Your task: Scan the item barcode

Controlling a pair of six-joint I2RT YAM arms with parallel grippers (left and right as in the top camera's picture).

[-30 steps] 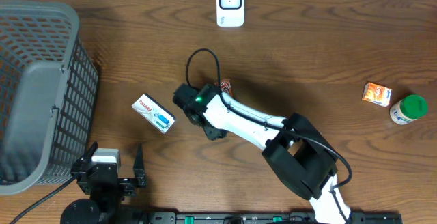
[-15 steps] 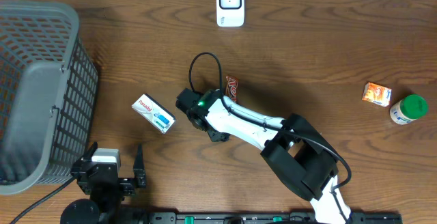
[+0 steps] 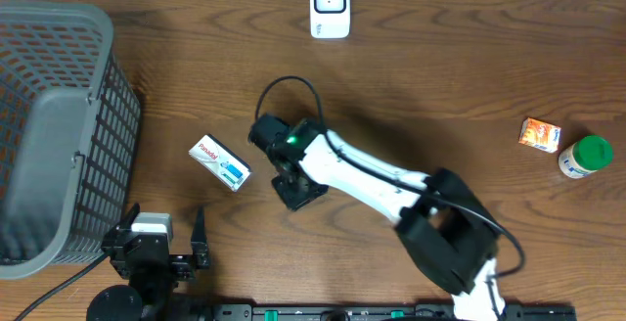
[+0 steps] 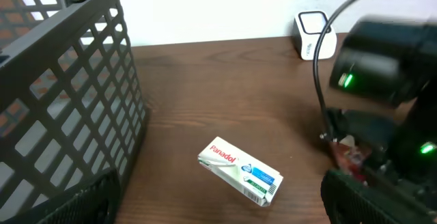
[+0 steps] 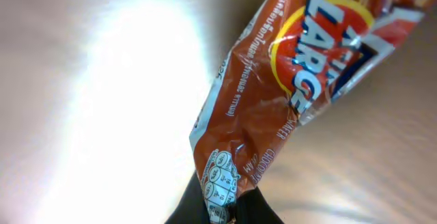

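- Right hand [image 5: 220, 210] pinches the snack wrapper [image 5: 273, 101] by one end; its long axis runs toward 1 o'clock in the wrist view.
- Barcode scanner [image 3: 330, 6] stands at 12 o'clock from that hand, well apart.

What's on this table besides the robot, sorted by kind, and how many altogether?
Boxes: 2, Panadol box, orange box
Green-capped bottle: 1
Snack packet: 1, held in the right pincer
Basket: 1
White scanner: 1
Total: 6
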